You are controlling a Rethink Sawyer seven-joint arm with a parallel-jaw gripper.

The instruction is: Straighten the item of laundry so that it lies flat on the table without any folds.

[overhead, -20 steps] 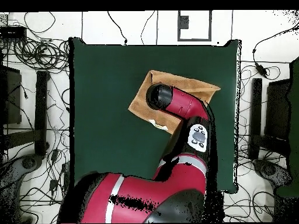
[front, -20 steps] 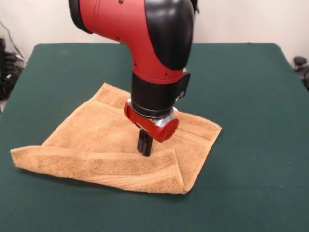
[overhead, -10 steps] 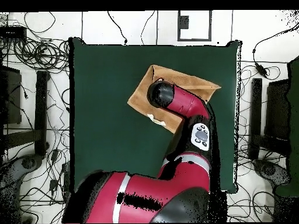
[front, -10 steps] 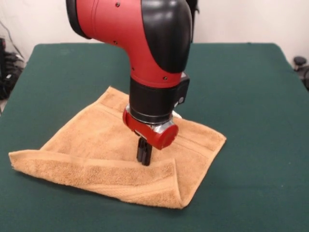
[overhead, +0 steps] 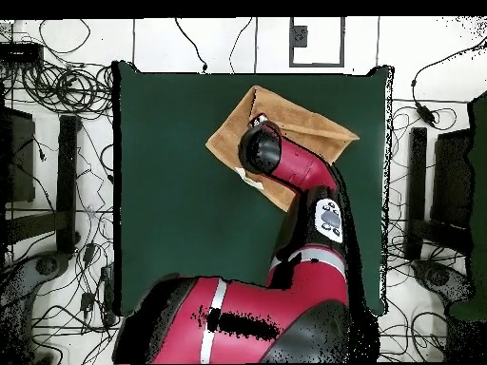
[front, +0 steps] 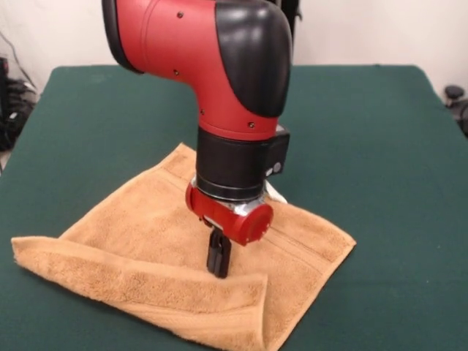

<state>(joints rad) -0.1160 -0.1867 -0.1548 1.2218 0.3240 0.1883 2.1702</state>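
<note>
The item of laundry [front: 139,227], an orange-tan towel, lies on the green table [front: 380,131] with its near edge folded back over itself in a long band [front: 146,281]. My gripper [front: 218,257] slants down at the towel just behind that fold. Its black fingers are pressed together with their tips in the cloth. A small white tag [front: 276,196] shows beside my wrist. In the overhead view the towel [overhead: 304,124] sits in the table's [overhead: 162,190] upper middle, and my arm [overhead: 285,166] hides the gripper.
Cables and equipment [overhead: 57,124] lie on the floor around the table. A dark object [front: 455,93] stands past the table's right edge. Green tabletop stretches wide to the right of the towel.
My gripper has moved toward the table's near edge in the front view, and the towel has slid along with it. The folded band now reaches the picture's bottom.
</note>
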